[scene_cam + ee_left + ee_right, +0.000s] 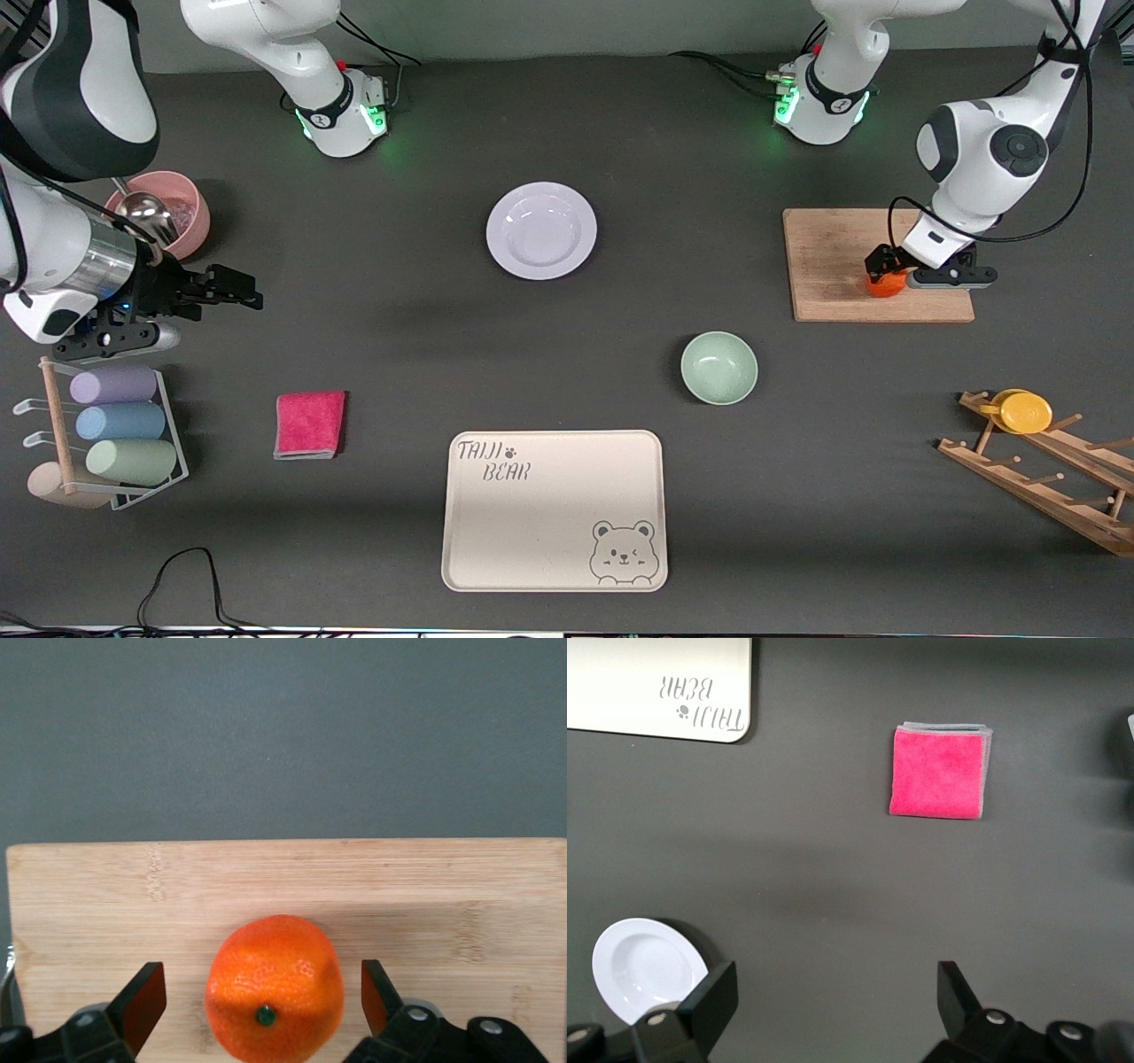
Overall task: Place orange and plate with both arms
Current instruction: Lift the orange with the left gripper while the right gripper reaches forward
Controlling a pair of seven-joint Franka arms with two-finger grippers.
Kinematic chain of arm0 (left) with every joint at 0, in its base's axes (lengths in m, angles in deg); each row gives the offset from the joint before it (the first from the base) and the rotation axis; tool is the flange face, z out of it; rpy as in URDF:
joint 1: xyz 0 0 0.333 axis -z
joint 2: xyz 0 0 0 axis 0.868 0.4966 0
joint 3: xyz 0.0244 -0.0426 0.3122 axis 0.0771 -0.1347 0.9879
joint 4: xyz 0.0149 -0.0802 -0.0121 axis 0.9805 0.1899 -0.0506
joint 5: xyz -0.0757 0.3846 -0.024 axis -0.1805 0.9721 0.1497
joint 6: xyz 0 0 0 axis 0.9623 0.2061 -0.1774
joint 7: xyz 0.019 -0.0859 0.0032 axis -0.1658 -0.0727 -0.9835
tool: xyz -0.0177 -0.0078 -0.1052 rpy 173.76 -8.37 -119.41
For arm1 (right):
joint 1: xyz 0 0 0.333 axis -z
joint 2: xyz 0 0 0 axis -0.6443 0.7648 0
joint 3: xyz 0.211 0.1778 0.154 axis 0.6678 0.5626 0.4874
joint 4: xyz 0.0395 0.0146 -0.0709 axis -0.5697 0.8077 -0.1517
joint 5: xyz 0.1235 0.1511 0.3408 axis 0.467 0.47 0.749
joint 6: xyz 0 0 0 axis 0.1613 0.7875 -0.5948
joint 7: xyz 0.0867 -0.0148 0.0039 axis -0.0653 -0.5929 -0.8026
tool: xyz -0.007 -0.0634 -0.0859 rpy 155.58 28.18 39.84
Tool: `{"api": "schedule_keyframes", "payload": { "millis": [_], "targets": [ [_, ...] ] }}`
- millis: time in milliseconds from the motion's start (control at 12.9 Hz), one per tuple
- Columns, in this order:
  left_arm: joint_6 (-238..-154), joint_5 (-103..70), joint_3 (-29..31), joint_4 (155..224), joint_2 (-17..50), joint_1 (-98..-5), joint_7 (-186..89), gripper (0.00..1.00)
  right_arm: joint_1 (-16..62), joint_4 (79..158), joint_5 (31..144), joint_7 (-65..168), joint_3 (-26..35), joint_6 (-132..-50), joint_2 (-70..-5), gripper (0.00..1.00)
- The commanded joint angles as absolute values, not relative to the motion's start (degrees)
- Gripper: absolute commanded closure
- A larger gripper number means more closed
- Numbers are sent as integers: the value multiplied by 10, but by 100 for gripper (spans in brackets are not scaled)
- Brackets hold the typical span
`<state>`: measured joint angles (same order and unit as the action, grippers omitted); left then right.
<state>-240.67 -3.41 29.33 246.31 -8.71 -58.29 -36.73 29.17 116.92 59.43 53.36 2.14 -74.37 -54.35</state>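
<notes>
The orange [886, 284] sits on a wooden cutting board [833, 266] toward the left arm's end of the table. My left gripper [888, 273] is low over it and open. In the left wrist view its fingers stand either side of the orange [275, 988] with a gap on each side, above the board [354, 886]. The plate [541, 230], pale lavender-white, lies empty mid-table, closer to the robot bases. My right gripper [239, 291] is open and empty over bare table at the right arm's end. The right wrist view shows that gripper [833, 992] and the plate [647, 967].
A mint-green bowl [718, 368] and a cream bear tray [554, 509] lie nearer to the front camera than the plate. A pink cloth [309, 424], a rack of coloured cups [115, 434] and a pink bowl with a ladle [164, 213] are at the right arm's end. A wooden rack holds a yellow cup [1023, 412].
</notes>
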Motion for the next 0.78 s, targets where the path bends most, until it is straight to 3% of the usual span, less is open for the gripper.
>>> {"api": "schedule_keyframes", "payload": {
  "millis": [0,155,388,621,699],
  "targets": [
    [-2418,-31,292,2468,-84,-590,-361,20,285,1238,640,524,19,-805,-558,0],
    [-2418,-31,292,2468,-81,-590,-361,39,281,1254,650,526,19,-829,-553,0],
    [-2418,-31,292,2467,-77,-590,-361,56,275,1263,706,526,19,-851,-535,0],
    [-2409,-31,292,2463,-85,-589,-359,98,275,1261,756,525,19,-872,-506,0],
    [-2399,-31,291,2459,-93,-588,-355,100,274,1259,774,525,19,-880,-493,0]
  ]
}}
